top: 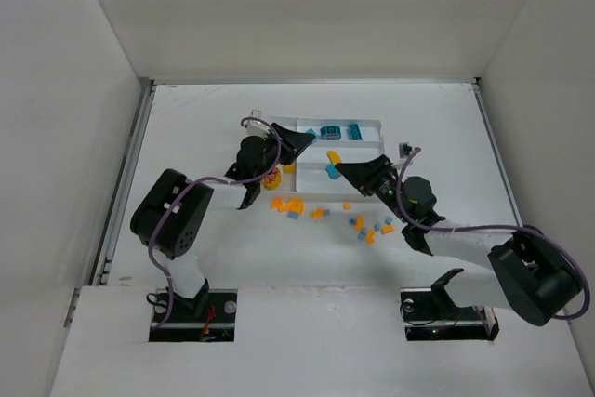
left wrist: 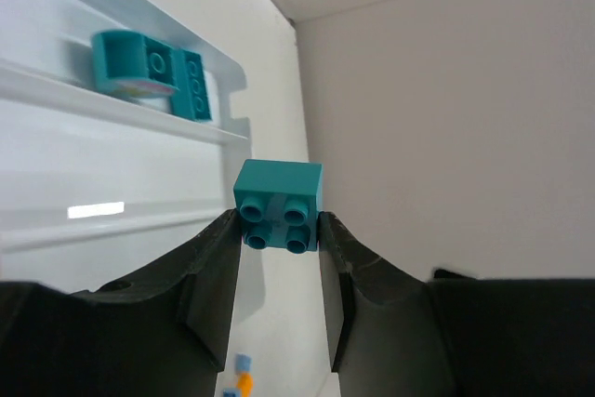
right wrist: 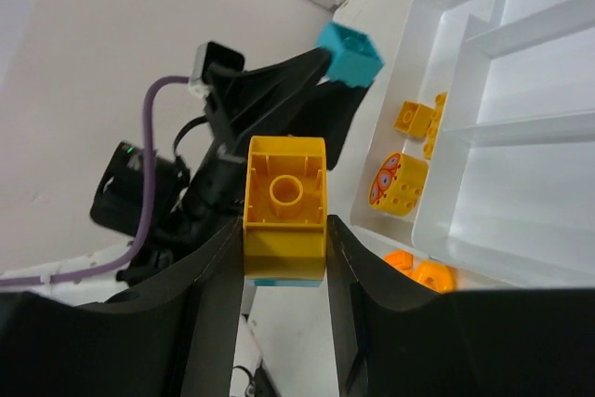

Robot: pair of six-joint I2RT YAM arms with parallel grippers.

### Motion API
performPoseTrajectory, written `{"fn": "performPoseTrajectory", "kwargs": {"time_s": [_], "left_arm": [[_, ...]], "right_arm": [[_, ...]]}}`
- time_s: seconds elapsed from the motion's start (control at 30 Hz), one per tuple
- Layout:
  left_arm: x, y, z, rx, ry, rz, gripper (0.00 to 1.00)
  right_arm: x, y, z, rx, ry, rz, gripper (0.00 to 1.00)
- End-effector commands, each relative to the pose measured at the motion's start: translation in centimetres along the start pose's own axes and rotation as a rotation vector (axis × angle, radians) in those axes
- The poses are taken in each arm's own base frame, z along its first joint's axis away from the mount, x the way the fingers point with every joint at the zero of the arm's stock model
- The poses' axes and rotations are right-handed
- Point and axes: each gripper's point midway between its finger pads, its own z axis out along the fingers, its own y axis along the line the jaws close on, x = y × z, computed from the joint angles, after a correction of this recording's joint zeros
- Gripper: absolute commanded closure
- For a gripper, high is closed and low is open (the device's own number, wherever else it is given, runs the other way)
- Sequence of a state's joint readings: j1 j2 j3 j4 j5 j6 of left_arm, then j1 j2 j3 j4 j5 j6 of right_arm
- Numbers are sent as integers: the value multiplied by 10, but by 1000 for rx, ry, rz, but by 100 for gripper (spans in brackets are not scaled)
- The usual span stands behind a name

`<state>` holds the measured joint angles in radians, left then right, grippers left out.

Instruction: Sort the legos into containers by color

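My left gripper (left wrist: 279,226) is shut on a teal lego (left wrist: 278,202), held above the table by the white tray (left wrist: 112,109). Two more teal legos (left wrist: 130,62) lie in the tray's far long section. My right gripper (right wrist: 284,230) is shut on a yellow lego (right wrist: 284,206), hollow side toward the camera, with a light blue piece stuck under it. From above, the left gripper (top: 310,140) hangs over the tray's (top: 376,123) left end and the right gripper (top: 340,167) is over its middle. Yellow legos (right wrist: 400,183) lie in the narrow section.
Several loose orange and light blue legos (top: 317,214) are scattered on the table between the arms, in front of the tray. Two orange pieces (right wrist: 423,271) lie just outside the tray's near wall. The two grippers are close together, tips facing each other.
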<state>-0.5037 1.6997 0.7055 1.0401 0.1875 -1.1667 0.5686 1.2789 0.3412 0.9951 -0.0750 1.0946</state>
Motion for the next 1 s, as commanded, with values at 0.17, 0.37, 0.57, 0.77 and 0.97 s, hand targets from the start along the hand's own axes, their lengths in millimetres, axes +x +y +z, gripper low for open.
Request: {"fn": "performPoseTrajectory", "kwargs": {"time_s": [0.17, 0.37, 0.57, 0.77, 0.97], "left_arm": [[-24, 31, 54, -123, -35, 104, 85], [-31, 40, 72, -196, -48, 230, 84], [-33, 52, 89, -256, -35, 308, 81], [-32, 64, 97, -307, -27, 351, 68], [-34, 50, 88, -282, -42, 349, 51]], "right_arm": [[-8, -8, -15, 57, -37, -110, 67], [1, -9, -14, 55, -15, -112, 67], [5, -6, -13, 46, -6, -111, 67], [4, -5, -14, 42, -8, -113, 67], [5, -7, -10, 49, -4, -113, 67]]}}
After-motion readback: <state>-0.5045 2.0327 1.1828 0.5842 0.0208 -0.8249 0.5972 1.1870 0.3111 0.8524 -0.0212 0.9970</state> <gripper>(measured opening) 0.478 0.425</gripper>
